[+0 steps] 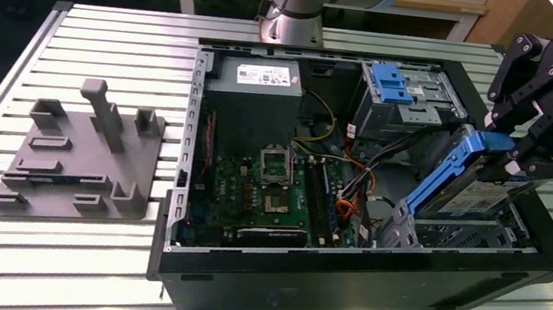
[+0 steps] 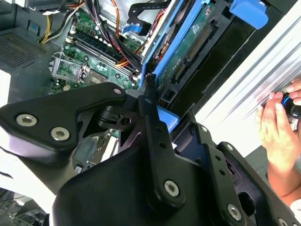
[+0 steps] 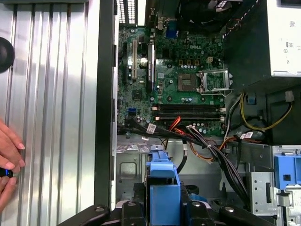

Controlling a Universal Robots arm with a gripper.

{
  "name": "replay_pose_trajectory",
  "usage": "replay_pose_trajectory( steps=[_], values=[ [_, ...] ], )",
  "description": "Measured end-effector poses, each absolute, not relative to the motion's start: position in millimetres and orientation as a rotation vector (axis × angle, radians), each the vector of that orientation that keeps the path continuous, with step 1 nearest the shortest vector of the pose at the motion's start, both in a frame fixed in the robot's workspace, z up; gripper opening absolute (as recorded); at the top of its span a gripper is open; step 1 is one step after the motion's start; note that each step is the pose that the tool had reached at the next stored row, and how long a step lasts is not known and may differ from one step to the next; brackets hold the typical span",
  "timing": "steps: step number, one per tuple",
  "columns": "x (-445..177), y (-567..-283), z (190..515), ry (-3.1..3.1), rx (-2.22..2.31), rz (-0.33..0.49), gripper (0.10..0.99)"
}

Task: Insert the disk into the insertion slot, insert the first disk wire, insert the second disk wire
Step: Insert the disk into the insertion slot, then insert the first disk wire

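In the exterior view my gripper (image 1: 508, 152) is at the right end of the open computer case, shut on the disk (image 1: 473, 195). The disk, a silver drive with a white label in a blue carrier, hangs tilted, its lower end dipping toward the insertion slot (image 1: 464, 238), a small perforated metal cage at the case's near right corner. The second wrist view shows the disk's green underside (image 2: 188, 42) and a black finger (image 2: 155, 117) against the carrier. In the first wrist view the blue carrier (image 3: 162, 188) sits above the silver cage (image 3: 134, 169).
A bundle of loose cables (image 1: 355, 188) runs between the motherboard (image 1: 272, 193) and the cage. Behind stand a taller bay with a blue latch (image 1: 397, 87) and the power supply (image 1: 254, 75). A grey fixture (image 1: 76, 157) lies at the exterior view's left. A person's hand (image 2: 277, 127) is beside the case.
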State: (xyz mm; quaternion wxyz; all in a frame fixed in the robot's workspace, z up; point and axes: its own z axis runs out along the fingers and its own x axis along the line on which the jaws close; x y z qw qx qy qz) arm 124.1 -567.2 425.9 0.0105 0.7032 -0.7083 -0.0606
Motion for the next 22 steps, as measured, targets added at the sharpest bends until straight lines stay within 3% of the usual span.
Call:
replay_pose_trajectory(
  steps=[6,9,22],
  values=[
    [126.9,-567.8,415.8,-2.215,2.190,-0.189,0.376],
    [129.9,-567.9,414.1,-2.216,2.188,-0.190,0.498],
    [130.1,-567.8,414.1,-2.215,2.187,-0.187,0.498]
  ],
)
